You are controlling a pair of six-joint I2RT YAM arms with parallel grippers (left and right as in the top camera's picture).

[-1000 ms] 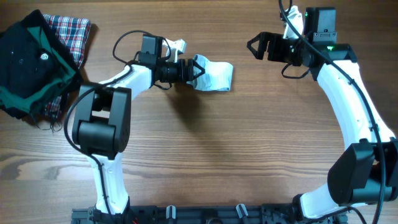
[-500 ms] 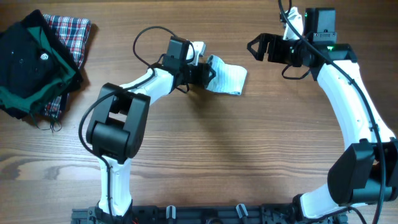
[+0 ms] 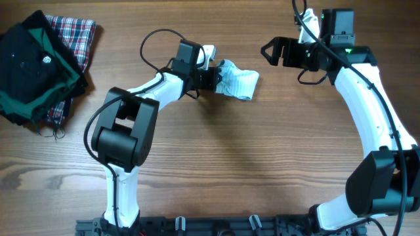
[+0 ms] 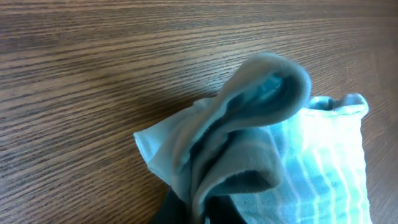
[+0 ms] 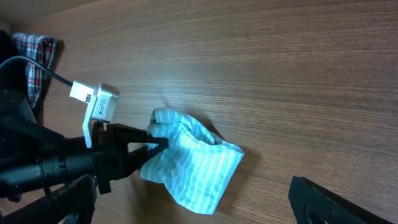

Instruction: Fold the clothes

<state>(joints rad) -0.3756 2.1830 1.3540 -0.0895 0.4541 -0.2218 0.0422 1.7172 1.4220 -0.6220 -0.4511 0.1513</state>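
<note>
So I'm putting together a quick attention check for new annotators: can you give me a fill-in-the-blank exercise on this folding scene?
1. The left end effector is ___ on the pale striped garment.
2. The right end effector stands open and holds ___.
3. The black-and-green garment covers part of the red plaid cloth, both on the ___ arm's side of the table.

Missing words: shut; nothing; left.
</note>
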